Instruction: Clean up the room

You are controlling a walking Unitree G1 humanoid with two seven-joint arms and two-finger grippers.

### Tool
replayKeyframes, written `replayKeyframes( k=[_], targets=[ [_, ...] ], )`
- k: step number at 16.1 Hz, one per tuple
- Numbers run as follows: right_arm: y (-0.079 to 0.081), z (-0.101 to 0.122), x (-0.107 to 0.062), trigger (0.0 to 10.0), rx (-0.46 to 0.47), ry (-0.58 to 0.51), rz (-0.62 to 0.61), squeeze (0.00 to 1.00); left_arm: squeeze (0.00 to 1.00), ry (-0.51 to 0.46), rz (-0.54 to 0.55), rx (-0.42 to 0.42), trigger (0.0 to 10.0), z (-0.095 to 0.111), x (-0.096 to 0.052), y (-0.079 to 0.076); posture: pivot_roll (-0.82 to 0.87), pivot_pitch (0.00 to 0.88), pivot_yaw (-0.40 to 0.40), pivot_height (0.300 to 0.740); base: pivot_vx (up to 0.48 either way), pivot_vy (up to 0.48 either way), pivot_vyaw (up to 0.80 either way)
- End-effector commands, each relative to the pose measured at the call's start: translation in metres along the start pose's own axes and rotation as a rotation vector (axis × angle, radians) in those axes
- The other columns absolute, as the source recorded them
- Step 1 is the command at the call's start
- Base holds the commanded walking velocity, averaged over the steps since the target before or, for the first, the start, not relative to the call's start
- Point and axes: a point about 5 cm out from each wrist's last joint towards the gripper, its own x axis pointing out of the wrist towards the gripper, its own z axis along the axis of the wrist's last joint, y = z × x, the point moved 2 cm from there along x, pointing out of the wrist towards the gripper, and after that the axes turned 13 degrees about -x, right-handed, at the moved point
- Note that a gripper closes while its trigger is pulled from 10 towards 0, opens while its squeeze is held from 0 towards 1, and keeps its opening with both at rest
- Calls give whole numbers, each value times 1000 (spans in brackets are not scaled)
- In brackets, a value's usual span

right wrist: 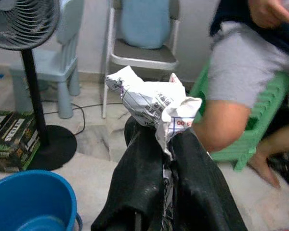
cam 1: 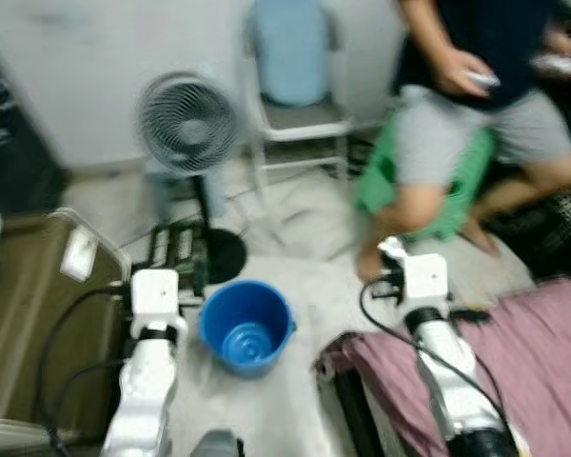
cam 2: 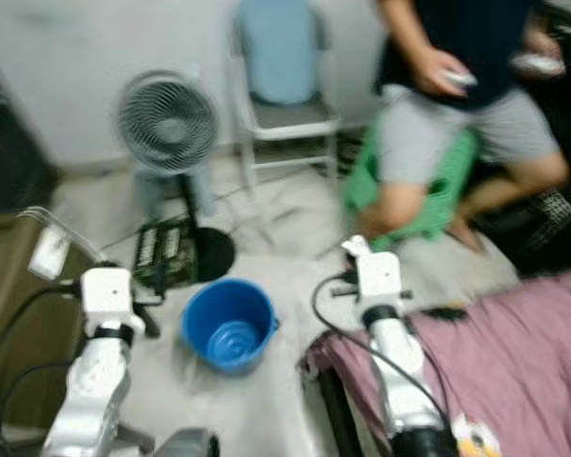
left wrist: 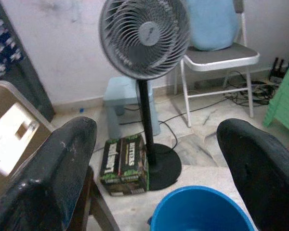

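While clamping crumpled paper (right wrist: pixel 154 103) in right tool (right wrist: pixel 166 144) beside bed (cam 1: pixel 542 352), not yet over blue bucket (cam 1: pixel 246 327) on floor, so drop seemingly pending; left tool (left wrist: pixel 154 159) spread apart, empty, near bucket.

Green box (left wrist: pixel 125 165): white block lettering is printed on the top face, too blurred to be read with certainty.
Crumpled wrapper (right wrist: pixel 154 108): red digits resembling "00" are seen inside a blue-lined box; the fine print around them cannot be read.
White tag (left wrist: pixel 12 139): no legible text.
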Motion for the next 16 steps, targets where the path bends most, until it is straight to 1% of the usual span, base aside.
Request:
replayKeyframes(
  k=[1,4,10,16],
  targets=[
    [3,9,4,10000,11,-29,3,0,0,6,19,6,10000,0,1,6,14,36,-46,740,0,0,800],
    [0,10,6,10000,4,-30,1,0,0,2,20,1,10000,0,3,5,16,38,-48,740,0,0,800],
    [5,9,4,10000,7,-27,9,0,0,2,18,-1,10000,0,3,6,14,43,-48,740,0,0,800],
    [3,9,4,10000,8,-27,4,0,0,4,4,-14,10000,1,5,4,13,43,-46,740,0,0,800]
  ],
)
